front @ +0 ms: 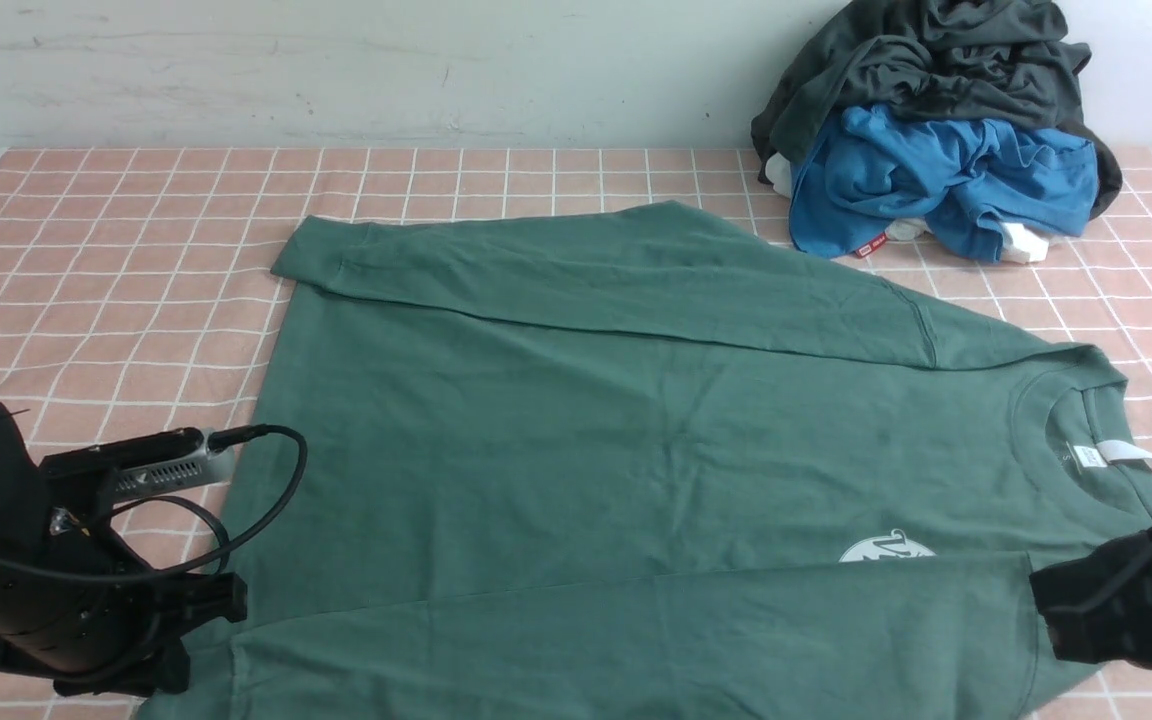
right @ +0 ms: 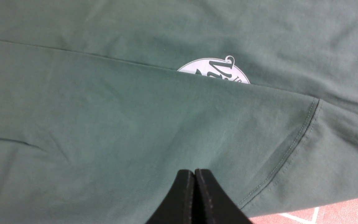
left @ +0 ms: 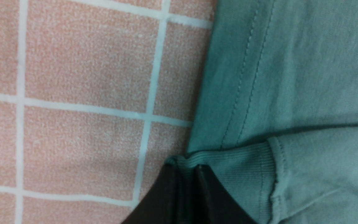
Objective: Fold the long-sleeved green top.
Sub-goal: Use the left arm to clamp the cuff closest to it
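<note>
The left hand [left: 189, 174] grips the cuff of the green long-sleeved top [front: 536, 450] near the tabletop's [front: 136, 230] near left part; the right hand [right: 194, 174] is closed above the top's lower sleeve. The top spreads across the tabletop's middle to its near edge, its neckline towards the right edge. Beyond, near the far right corner, lies the blue garment [front: 946, 180].

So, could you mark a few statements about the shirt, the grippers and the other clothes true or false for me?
1. The green top lies fully unfolded. False: both sleeves are folded inward over its body.
2. The left gripper pinches cloth at a cuff. True.
3. The right gripper is wide open. False: it is shut, holding nothing.
4. The blue garment lies beyond the top. True.
5. The chest logo is partly covered. True.
</note>
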